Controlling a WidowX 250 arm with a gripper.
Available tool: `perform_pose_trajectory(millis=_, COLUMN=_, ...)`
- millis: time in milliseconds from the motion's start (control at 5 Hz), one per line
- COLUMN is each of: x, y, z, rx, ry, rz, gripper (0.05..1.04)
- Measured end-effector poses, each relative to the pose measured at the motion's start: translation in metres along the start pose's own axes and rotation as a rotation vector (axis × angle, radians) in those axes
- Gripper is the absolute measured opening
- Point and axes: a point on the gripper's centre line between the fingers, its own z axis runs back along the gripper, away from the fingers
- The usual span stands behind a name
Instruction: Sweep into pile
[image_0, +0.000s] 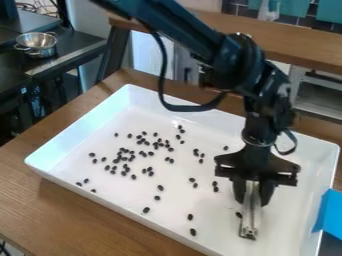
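Note:
Over the right part of the white tray (100, 203), the black gripper (252, 192) points down, shut on a pale, metallic-looking tool (250, 217). The tool hangs between the fingers, its lower end at or just above the tray floor. Many small black beans (125, 159) lie scattered on the tray, most densely left of its middle. Looser ones are spread toward the front edge, and one bean (238, 214) lies just left of the tool.
The tray's raised walls surround the work area on a wooden table (93, 220). A blue object (328, 212) is at the tray's right edge. A metal bowl stands on a dark counter at upper left, and a wooden ledge (294, 44) runs behind.

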Motion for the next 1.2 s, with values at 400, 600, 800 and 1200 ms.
perform_pose_trajectory(millis=400, x=0.014, y=0.045, z=-0.001, rx=0.043, ry=0.007, rz=-0.04, gripper=0.383)
perform_pose_trajectory(millis=600, x=0.028, y=0.093, z=0.002, rx=0.103, ry=0.049, rz=-0.047, gripper=0.382)
perform_pose_trajectory(millis=800, x=0.036, y=0.13, z=0.003, rx=0.145, ry=0.066, rz=-0.087, gripper=0.382)
perform_pose_trajectory(millis=1200, x=0.046, y=0.191, z=0.005, rx=0.199, ry=0.045, rz=-0.151, gripper=0.382)
